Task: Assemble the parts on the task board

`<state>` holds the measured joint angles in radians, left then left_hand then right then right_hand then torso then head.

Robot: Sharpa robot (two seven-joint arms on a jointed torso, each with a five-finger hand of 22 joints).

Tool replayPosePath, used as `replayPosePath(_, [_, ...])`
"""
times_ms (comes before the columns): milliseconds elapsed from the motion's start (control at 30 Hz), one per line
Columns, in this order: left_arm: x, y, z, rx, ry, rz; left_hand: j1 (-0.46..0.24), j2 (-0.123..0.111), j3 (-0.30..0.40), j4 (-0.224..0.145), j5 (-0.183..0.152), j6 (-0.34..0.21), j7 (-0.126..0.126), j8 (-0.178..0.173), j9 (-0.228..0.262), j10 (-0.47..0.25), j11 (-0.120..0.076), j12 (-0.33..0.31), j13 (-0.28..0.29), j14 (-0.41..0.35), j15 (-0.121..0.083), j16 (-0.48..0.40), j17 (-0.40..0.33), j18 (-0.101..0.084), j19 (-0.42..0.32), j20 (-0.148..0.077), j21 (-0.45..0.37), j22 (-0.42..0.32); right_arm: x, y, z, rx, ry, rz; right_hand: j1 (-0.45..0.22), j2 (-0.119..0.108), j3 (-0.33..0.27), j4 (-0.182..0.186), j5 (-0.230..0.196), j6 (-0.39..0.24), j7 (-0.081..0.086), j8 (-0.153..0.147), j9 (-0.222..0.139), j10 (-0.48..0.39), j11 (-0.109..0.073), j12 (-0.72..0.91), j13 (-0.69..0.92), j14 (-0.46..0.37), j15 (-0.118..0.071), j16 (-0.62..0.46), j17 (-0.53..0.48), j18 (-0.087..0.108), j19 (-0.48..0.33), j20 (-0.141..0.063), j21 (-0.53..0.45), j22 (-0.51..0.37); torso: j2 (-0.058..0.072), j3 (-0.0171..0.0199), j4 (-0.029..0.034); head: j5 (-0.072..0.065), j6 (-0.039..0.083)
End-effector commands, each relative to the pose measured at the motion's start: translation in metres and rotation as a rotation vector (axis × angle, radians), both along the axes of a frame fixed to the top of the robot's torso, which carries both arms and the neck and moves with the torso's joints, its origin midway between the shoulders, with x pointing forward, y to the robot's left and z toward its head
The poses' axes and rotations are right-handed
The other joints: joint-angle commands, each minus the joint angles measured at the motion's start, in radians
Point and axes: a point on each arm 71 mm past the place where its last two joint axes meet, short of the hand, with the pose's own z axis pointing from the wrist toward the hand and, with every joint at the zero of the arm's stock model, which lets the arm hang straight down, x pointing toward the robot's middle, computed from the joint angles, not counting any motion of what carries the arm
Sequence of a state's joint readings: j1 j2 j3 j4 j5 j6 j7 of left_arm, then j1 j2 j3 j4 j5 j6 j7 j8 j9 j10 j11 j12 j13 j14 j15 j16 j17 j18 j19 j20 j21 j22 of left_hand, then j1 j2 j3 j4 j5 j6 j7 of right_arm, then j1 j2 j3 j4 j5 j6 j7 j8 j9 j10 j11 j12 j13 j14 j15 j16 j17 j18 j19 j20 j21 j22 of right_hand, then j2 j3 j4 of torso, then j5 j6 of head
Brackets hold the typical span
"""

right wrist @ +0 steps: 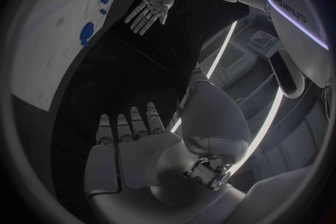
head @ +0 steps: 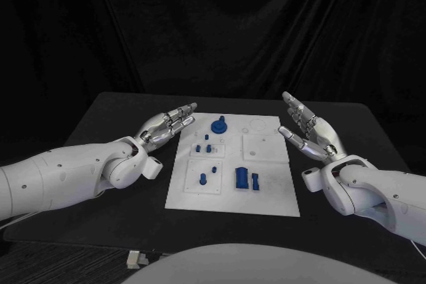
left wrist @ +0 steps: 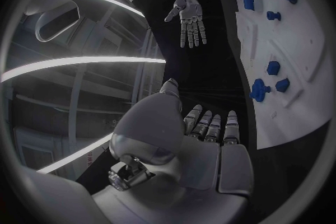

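Black drapes (head: 213, 37) hung behind the dark bench (head: 116, 111), where the white task board (head: 266, 198) lay flat between the robot's two hands, with nothing standing between either set of fingers and the board. The left hand (head: 168, 125) hovered just beside the board's far left corner, its fingers (head: 184, 111) spread apart and holding nothing, the tips reaching toward the board's edge. The right hand (head: 306, 129) was raised just off the board's far right corner, palm turned inward, fingers (head: 293, 105) likewise apart and empty. Blue parts sat on the board between the two hands: a round-headed piece (head: 220, 124) nearest the fingertips at the far end, a cluster of small pegs (head: 204, 148) in a panel in front of it, and, farther from the fingers, a small piece (head: 206, 176) in a second panel beside a taller block (head: 241, 178) and a narrow piece (head: 255, 182). From the left wrist, the board (left wrist: 294, 84) curved past the outstretched fingers (left wrist: 210, 123), the right hand (left wrist: 190, 19) open beyond them.
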<state>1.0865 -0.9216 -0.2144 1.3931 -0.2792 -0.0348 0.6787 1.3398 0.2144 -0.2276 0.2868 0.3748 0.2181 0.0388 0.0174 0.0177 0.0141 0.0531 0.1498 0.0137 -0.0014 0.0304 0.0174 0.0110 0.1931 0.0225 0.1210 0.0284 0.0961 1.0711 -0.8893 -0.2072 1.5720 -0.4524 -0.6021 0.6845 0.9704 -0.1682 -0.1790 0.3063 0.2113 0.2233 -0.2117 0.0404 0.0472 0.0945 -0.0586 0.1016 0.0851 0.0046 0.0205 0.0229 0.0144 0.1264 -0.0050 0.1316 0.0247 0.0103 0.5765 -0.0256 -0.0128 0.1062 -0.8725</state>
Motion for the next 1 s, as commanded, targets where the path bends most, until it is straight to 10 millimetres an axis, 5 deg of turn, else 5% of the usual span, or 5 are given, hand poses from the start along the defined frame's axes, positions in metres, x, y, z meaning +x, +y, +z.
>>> replayPosePath(33, [-0.004,-0.001,0.020,-0.149,-0.259,-0.021,-0.026,-0.010,-0.054,0.005,-0.013,-0.003,-0.016,0.010,0.010,0.004,-0.017,-0.007,0.009,0.001,-0.013,-0.013,-0.010,-0.030,-0.003,-0.013,-0.012,-0.011,-0.002,0.002,0.000,0.030,-0.028,0.034,-0.007,-0.031,-0.038,-0.004,-0.004,0.005,0.013,-0.011,-0.012,-0.025,0.000,0.013,-0.015,-0.005,-0.006,-0.023,-0.014,0.046,0.005,-0.014,-0.025,-0.010,0.000,-0.0002,0.0008,-0.004,0.000])
replayPosePath(533, [-0.003,-0.001,0.020,-0.146,-0.265,-0.018,-0.023,-0.010,-0.054,0.005,-0.010,0.001,-0.013,0.011,0.011,0.002,-0.021,-0.008,0.009,0.001,-0.013,-0.013,-0.010,-0.033,-0.004,-0.014,-0.013,-0.014,-0.003,0.002,-0.003,0.028,-0.023,0.033,0.013,-0.038,-0.045,-0.004,-0.004,0.009,0.020,-0.011,-0.016,-0.039,-0.008,0.017,-0.026,-0.005,-0.024,-0.023,-0.014,0.046,0.005,-0.033,-0.025,-0.010,-0.002,-0.0005,0.0003,-0.010,0.000])
replayPosePath(633, [0.002,-0.002,0.000,0.014,-0.011,0.006,-0.453,-0.075,0.060,-0.095,-0.124,-0.075,-0.039,-0.017,-0.018,-0.014,-0.053,-0.045,-0.014,0.001,-0.030,-0.017,-0.011,-0.058,-0.022,-0.044,-0.028,-0.096,-0.001,0.001,-0.005,0.011,0.017,0.004,-0.518,0.073,0.090,-0.207,-0.110,-0.117,0.212,-0.040,-0.047,-0.094,0.059,-0.102,-0.085,-0.005,-0.021,-0.023,-0.014,-0.040,0.005,-0.132,-0.025,-0.010,-0.004,0.0007,0.0010,-0.011,0.002])
replayPosePath(700, [0.002,-0.003,0.001,0.013,-0.013,0.016,-0.514,-0.083,0.059,-0.096,-0.140,-0.078,-0.039,-0.017,-0.018,-0.014,-0.053,-0.050,-0.014,0.001,-0.030,-0.017,-0.011,-0.058,-0.022,-0.046,-0.028,-0.096,0.001,0.001,-0.004,0.020,0.022,-0.007,-0.680,0.168,0.179,-0.306,-0.138,-0.150,0.212,-0.040,-0.047,-0.094,0.059,-0.102,-0.085,-0.005,-0.021,-0.023,-0.014,-0.050,0.005,-0.132,-0.025,-0.010,-0.005,0.0012,0.0012,-0.013,0.008])
replayPosePath(1000, [0.010,-0.022,0.012,-0.003,-0.027,0.137,-0.764,-0.119,0.107,-0.154,-0.210,-0.108,-0.039,-0.017,-0.018,-0.014,-0.053,-0.070,-0.014,0.001,-0.030,-0.017,-0.011,-0.058,-0.022,-0.121,-0.028,-0.096,0.018,0.010,0.011,0.131,0.100,-0.146,-0.970,0.168,0.179,-0.306,-0.211,-0.223,0.212,-0.040,-0.047,-0.094,0.059,-0.102,-0.085,-0.005,-0.021,-0.023,-0.014,-0.050,0.005,-0.132,-0.025,-0.010,-0.013,0.0083,0.0046,-0.040,0.085])
